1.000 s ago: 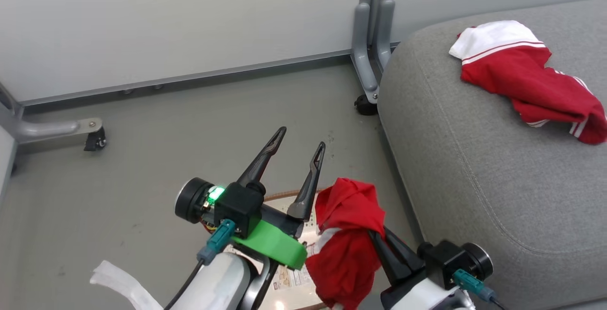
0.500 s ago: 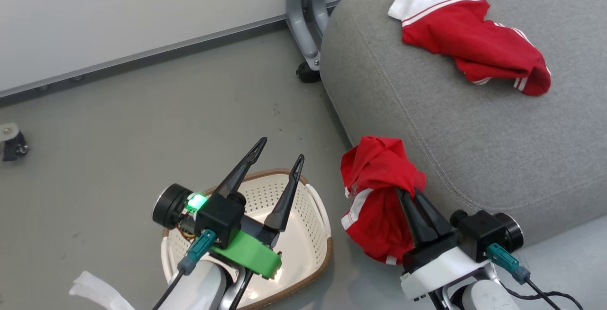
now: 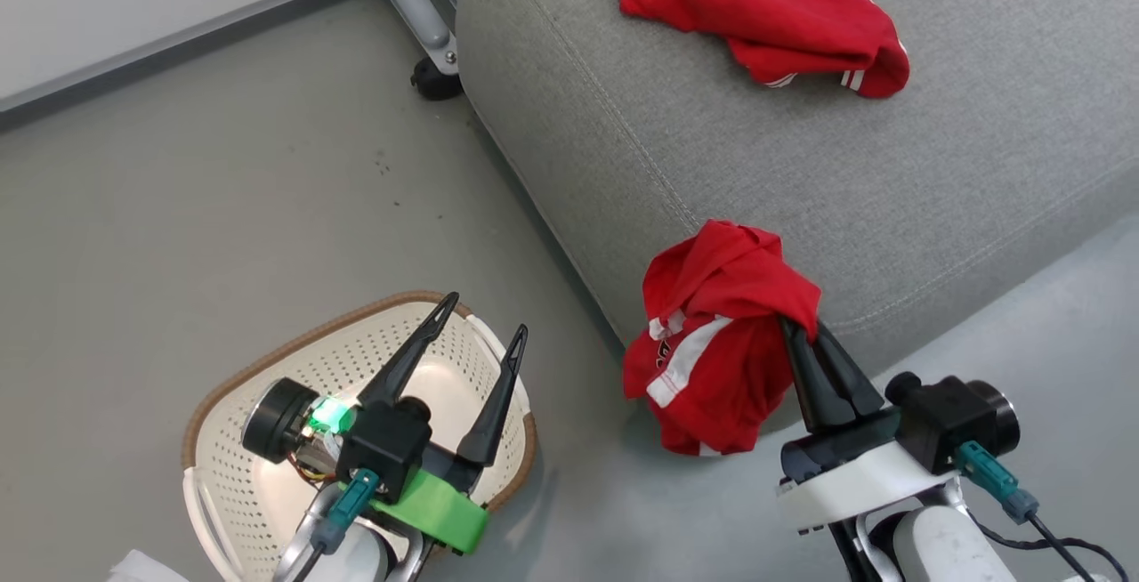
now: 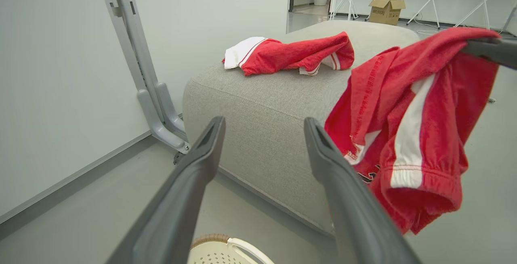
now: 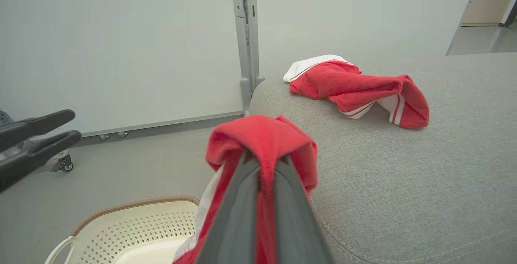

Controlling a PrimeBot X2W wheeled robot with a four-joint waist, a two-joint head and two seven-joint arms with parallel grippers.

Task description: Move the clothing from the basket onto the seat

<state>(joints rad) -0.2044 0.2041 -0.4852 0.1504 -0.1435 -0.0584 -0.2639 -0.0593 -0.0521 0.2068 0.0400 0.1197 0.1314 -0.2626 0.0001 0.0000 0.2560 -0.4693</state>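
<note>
Clothing (image 3: pixel 721 342) hanging from the right end effector (image 3: pixel 803 337) at the seat (image 3: pixel 712 164) edge.

The right end effector is clamping this bunched red piece with a white stripe: its fingers (image 5: pixel 238 215) are pressing together on a fold of the fabric, and the rest is drooping below them. The piece is hanging in front of the seat's near side, above the floor (image 3: pixel 222 164); whether it is touching the upholstery cannot be told. A second piece (image 3: pixel 756 12), red with a white panel, is lying on top of the seat, well apart from the first. The left end effector (image 3: pixel 485 315) is hovering over the basket (image 3: pixel 294 337) with its fingers (image 4: pixel 190 183) standing apart. The basket is sitting on the floor near the seat's corner, on the robot's left of the hanging piece.
</note>
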